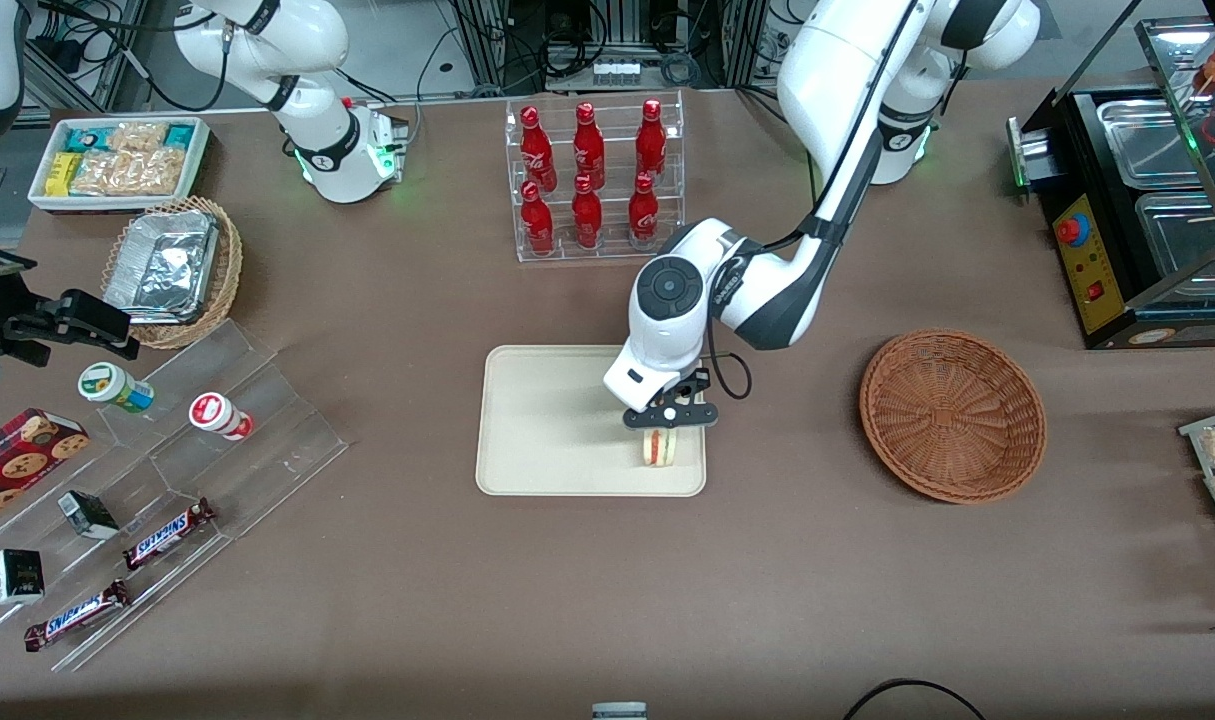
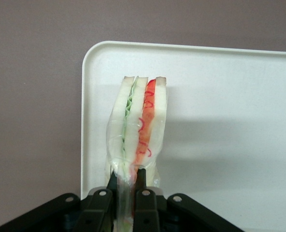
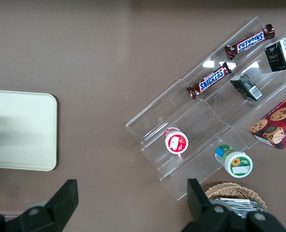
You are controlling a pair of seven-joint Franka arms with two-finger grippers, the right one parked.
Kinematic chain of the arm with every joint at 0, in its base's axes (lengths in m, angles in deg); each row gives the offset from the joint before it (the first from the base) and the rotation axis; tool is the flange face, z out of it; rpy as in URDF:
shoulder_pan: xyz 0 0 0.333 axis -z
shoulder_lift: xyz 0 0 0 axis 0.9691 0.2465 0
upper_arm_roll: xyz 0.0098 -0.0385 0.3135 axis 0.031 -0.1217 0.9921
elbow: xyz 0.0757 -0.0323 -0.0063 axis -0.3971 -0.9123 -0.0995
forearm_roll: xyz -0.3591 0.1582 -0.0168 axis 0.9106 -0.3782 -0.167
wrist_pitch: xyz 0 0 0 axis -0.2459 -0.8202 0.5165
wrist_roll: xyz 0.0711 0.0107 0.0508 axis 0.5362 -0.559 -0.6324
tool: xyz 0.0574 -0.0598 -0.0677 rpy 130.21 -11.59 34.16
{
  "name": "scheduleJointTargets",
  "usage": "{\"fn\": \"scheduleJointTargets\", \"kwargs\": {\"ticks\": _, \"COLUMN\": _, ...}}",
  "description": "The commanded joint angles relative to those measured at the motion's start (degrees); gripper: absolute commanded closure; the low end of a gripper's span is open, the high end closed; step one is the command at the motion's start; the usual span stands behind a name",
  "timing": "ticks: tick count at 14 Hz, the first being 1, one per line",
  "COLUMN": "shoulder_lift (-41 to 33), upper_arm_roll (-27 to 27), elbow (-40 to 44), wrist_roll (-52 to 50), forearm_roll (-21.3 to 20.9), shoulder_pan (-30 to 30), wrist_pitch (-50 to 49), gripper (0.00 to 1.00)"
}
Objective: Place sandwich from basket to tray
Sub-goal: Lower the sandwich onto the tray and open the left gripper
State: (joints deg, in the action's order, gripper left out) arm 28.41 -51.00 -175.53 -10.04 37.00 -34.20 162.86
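**Cream bread came down on a cream tray**

Cream-white and low-rimmed, the tray (image 1: 547, 420) lay in the middle of the brown table, and the sandwich (image 1: 659, 446) stood over its corner nearest the front camera, on the side toward the basket (image 1: 952, 415). The woven reddish basket sat well apart toward the working arm's end of the table, with nothing in it that showed.

The gripper (image 1: 668, 416) hung directly above the sandwich. In the wrist view its fingers (image 2: 143, 186) were closed tight on the clear wrapper at one end of the wedge (image 2: 139, 128), nearly meeting, so the film bunched and the bread pinched in at the grip. That hold probably suited a soft thing: a pinch at the wrapper's end spared the filling, and the red and green stripes ran straight away from the jaws, undisturbed.

The wedge stood on edge, inside the rim (image 2: 87, 121) and close beside it. Whether its lower edge already touched the tray's floor could not be told. Judged from this, the carry was all but finished; only the release remained, and a wedge set on edge so near the rim could tip over once freed.
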Motion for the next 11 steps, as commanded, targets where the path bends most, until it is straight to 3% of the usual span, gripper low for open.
{"fn": "scheduleJointTargets", "kwargs": {"ticks": 1, "shoulder_lift": 1.1, "upper_arm_roll": 1.0, "elbow": 1.1, "wrist_roll": -0.1, "forearm_roll": -0.6, "shoulder_pan": 0.7, "wrist_pitch": 1.0, "gripper": 0.83}}
{"fn": "scheduleJointTargets", "kwargs": {"ticks": 3, "shoulder_lift": 1.8, "upper_arm_roll": 1.0, "elbow": 1.0, "wrist_roll": -0.1, "forearm_roll": -0.7, "shoulder_pan": 0.8, "wrist_pitch": 1.6, "gripper": 0.78}}
{"fn": "scheduleJointTargets", "kwargs": {"ticks": 5, "shoulder_lift": 2.1, "upper_arm_roll": 1.0, "elbow": 1.0, "wrist_roll": -0.1, "forearm_roll": -0.8, "shoulder_pan": 0.8, "wrist_pitch": 1.5, "gripper": 0.32}}
{"fn": "scheduleJointTargets", "kwargs": {"ticks": 7, "shoulder_lift": 2.1, "upper_arm_roll": 1.0, "elbow": 0.9, "wrist_roll": -0.1, "forearm_roll": -0.8, "shoulder_pan": 0.8, "wrist_pitch": 1.5, "gripper": 0.07}}
{"fn": "scheduleJointTargets", "kwargs": {"ticks": 8, "shoulder_lift": 2.0, "upper_arm_roll": 1.0, "elbow": 0.9, "wrist_roll": -0.1, "forearm_roll": -0.7, "shoulder_pan": 0.8, "wrist_pitch": 1.3, "gripper": 0.01}}
{"fn": "scheduleJointTargets", "kwargs": {"ticks": 11, "shoulder_lift": 0.8, "upper_arm_roll": 1.0, "elbow": 1.0, "wrist_roll": -0.1, "forearm_roll": -0.7, "shoulder_pan": 0.7, "wrist_pitch": 0.7, "gripper": 0.00}}
